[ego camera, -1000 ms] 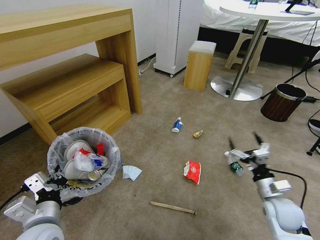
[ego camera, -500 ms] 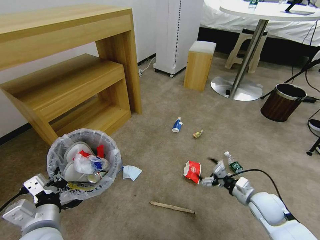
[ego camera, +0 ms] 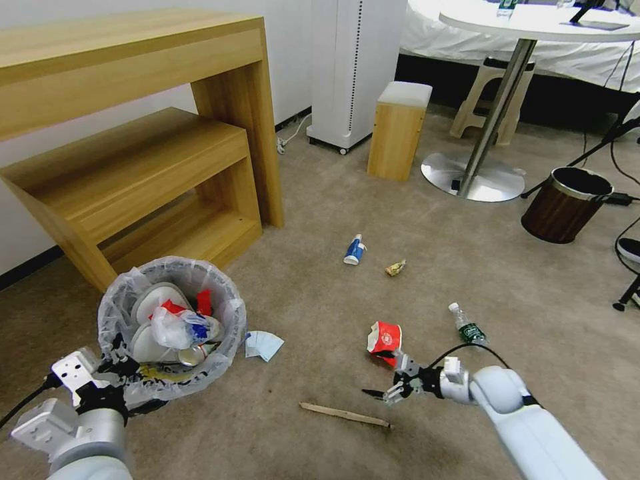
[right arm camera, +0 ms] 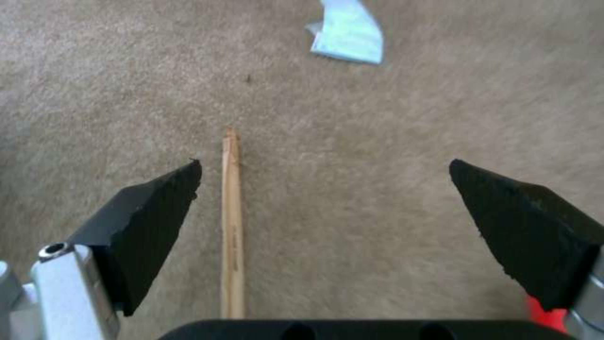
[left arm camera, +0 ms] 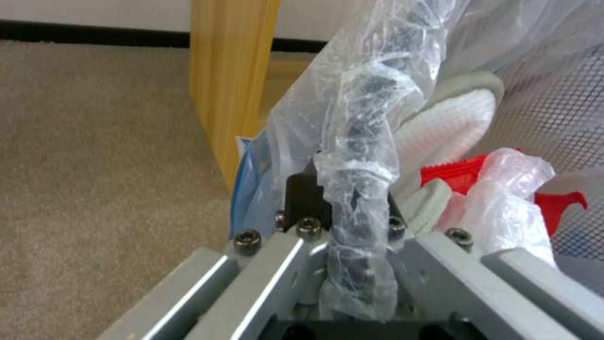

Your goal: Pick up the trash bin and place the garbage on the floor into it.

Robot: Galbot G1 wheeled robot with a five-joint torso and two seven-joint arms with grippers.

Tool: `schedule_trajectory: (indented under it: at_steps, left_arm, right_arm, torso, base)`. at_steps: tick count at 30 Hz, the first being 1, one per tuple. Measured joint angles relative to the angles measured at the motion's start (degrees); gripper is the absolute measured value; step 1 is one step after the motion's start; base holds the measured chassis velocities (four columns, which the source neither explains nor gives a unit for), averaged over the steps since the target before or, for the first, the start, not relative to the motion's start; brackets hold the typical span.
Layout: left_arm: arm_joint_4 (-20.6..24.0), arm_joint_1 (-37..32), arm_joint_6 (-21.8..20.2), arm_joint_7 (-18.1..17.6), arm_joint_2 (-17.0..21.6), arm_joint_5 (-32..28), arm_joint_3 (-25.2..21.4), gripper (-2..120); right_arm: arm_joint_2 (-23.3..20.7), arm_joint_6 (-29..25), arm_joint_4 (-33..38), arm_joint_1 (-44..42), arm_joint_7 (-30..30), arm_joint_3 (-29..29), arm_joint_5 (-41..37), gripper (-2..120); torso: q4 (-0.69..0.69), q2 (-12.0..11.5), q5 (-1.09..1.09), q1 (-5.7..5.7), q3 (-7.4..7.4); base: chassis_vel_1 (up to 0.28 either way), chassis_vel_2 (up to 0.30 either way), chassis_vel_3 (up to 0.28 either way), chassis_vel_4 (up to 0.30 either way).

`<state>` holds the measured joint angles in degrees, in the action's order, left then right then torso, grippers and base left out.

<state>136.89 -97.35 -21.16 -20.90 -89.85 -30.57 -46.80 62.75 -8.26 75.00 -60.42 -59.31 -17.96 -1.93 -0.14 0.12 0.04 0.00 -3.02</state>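
Our right gripper [right arm camera: 324, 189] hangs wide open over the wooden stick [right arm camera: 231, 226]; our left gripper [left arm camera: 343, 222] clamps the trash bin [ego camera: 170, 327] rim.

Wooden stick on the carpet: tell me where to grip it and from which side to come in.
Grip the wooden stick near its right end, coming in from the right at a low slant. It lies flat on the floor, thin and long, so the fingers should close across its width. The right hand, open, hovers just above that end; the right wrist view shows the stick off-centre, near one finger, so centring first seems wise.
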Motion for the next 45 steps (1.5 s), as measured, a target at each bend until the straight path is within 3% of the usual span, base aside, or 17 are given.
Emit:
schedule_trajectory:
  at_steps: [4, 10, 19, 25, 38, 45]
  left_arm:
    - [0.0, 0.1, 0.0, 0.0, -0.3, 0.6, 0.3, 1]
    - [0.1, -0.3, 0.4, -0.1, -0.5, 0.7, -0.1, 1]
    - [-0.1, -0.4, 1.1, -0.1, -0.8, 0.7, -0.5, 1]
    - [-0.5, -0.1, 1.3, -0.2, -0.8, 0.6, -0.6, 1]
    - [-1.2, 0.4, 1.3, -0.2, -0.6, 0.5, -0.5, 1]
    - [-1.6, 0.6, 1.5, -0.2, -0.5, 0.4, -0.5, 1]
  right_arm:
    - [2.7, 0.4, -3.7, 1.8, -0.7, 0.9, 1.1, 100]
    - [6.6, 5.2, -7.8, 3.9, 2.2, 4.4, 3.0, 100]
    - [7.1, 8.1, -12.6, 5.8, 5.1, 10.7, 7.1, 100]
    - [7.2, 7.5, -13.5, 5.9, 4.5, 11.1, 9.4, 97]
    - [7.4, 6.6, -14.5, 5.7, 4.2, 10.6, 12.0, 53]
    - [7.4, 6.1, -14.6, 5.6, 4.0, 10.3, 12.7, 23]
  torso:
    - [0.00, 0.0, -0.01, 0.00, 0.00]
    - [0.01, 0.0, -0.01, 0.00, 0.00]
    - [0.00, 0.0, 0.00, 0.00, 0.00]
    - [0.00, 0.0, -0.01, 0.00, 0.01]
    - [0.00, 0.0, 0.00, 0.00, 0.01]
    - [0.00, 0.0, 0.00, 0.00, 0.01]
  base:
    - [0.000, 0.000, 0.000, 0.000]
    - [0.000, 0.000, 0.000, 0.000]
    - [0.000, 0.000, 0.000, 0.000]
    - [0.000, 0.000, 0.000, 0.000]
    - [0.000, 0.000, 0.000, 0.000]
    - [0.000, 0.000, 0.000, 0.000]
